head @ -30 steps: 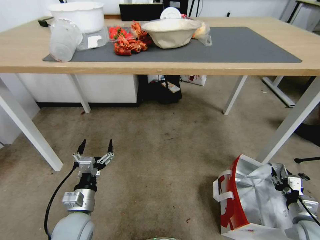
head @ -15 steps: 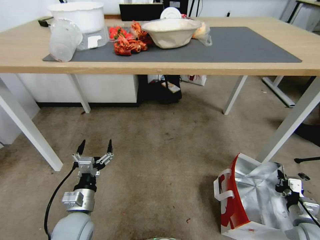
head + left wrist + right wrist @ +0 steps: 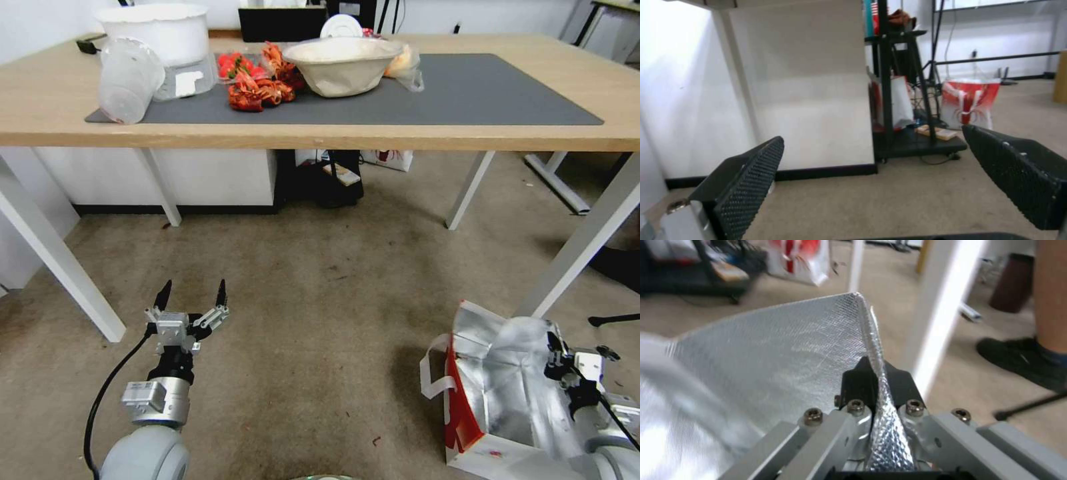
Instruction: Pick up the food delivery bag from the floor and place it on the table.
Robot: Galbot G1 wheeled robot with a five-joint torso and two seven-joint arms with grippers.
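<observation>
Tilted since before, food delivery bag (image 3: 497,380) on floor (image 3: 320,293); right gripper (image 3: 878,380) fingers clamp its rim; left gripper (image 3: 192,293) fingers apart.

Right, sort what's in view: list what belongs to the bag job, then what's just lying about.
Job:
food delivery bag
right gripper, shut on the bag's rim
floor

Lying about:
table
paper bowl
white tub
clear cup
left gripper, open, idle
</observation>
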